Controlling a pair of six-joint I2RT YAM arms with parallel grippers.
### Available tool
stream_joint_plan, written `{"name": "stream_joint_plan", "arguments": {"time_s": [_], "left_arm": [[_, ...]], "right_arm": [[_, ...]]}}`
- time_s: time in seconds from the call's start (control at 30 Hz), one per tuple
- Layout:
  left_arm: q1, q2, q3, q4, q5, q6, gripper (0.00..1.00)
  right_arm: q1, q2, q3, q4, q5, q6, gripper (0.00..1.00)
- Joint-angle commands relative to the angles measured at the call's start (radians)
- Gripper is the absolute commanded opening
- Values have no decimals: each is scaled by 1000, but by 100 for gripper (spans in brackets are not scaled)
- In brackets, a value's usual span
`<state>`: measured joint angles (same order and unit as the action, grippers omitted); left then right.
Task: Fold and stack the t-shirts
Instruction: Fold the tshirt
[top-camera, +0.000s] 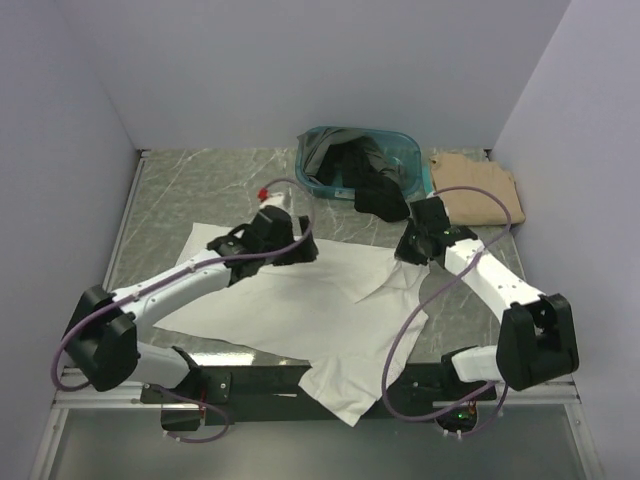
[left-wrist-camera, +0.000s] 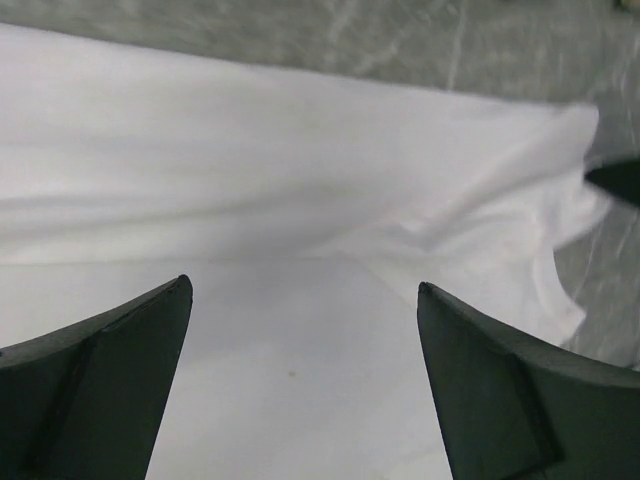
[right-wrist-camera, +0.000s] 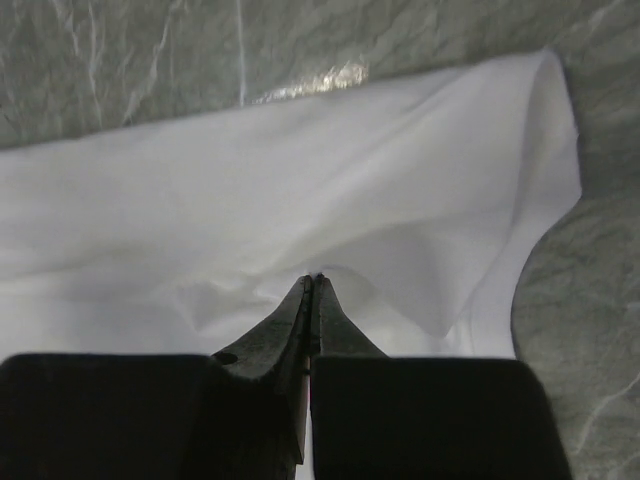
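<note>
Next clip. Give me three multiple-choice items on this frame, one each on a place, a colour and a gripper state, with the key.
1. Where is the tan t-shirt?
A) inside the teal basket
B) under the left arm
C) on the table, right of the basket

2. What colour is the spread t-shirt before the arms?
A) white
B) black
C) tan

3. The right gripper is:
A) wide open over bare table
B) shut, pinching the spread t-shirt
C) out of view

Key:
1 C, it lies on the tabletop beside the basket.
2 A, white cloth fills both wrist views.
3 B, its fingers meet with cloth puckered at their tips.
</note>
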<state>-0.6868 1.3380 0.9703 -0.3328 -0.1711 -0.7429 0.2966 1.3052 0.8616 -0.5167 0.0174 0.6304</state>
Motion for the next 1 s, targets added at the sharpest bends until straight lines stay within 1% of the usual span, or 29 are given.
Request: {"name": "stream_joint_plan", "arguments": {"time_s": [0.0, 0.03, 0.17, 0.3, 0.33, 0.43, 0.47, 0.5, 0.57, 0.6, 0.87, 0.9, 0.97], "left_arm": [[-100, 73, 13, 97, 58, 59, 99], [-146, 99, 42, 92, 58, 59, 100], [-229, 267, 145, 64, 39, 37, 98], [-292, 366, 255, 22, 18, 33, 90], [-313, 380, 266, 20, 18, 33, 89], [-348, 418, 292, 20, 27, 16, 83], [-356, 427, 300, 18, 27, 2, 80], [-364, 447, 309, 20, 30, -1, 74], [-381, 469, 318, 17, 36, -12, 68], [-384, 489, 323, 9, 38, -15, 64], [-401, 572, 373, -32, -7, -41, 60], [-401, 578, 377, -32, -7, -41, 58], [-401, 589, 384, -35, -7, -47, 56]], "right_arm": [[-51, 51, 71, 63, 3, -34, 0], [-56, 61, 86, 66, 4, -37, 0], [-62, 130, 105, 95, -14, -47, 0], [-67, 190, 117, 110, -54, -47, 0], [-68, 198, 117, 115, -59, -49, 0], [-70, 212, 105, 125, -66, -49, 0], [-71, 212, 100, 127, -68, -51, 0], [-71, 210, 94, 130, -71, -51, 0], [-77, 207, 83, 138, -77, -49, 0], [-77, 206, 76, 141, -82, -51, 0], [-91, 216, 31, 184, -126, -52, 0], [-93, 216, 27, 190, -129, -49, 0], [-97, 216, 14, 202, -142, -52, 0]]}}
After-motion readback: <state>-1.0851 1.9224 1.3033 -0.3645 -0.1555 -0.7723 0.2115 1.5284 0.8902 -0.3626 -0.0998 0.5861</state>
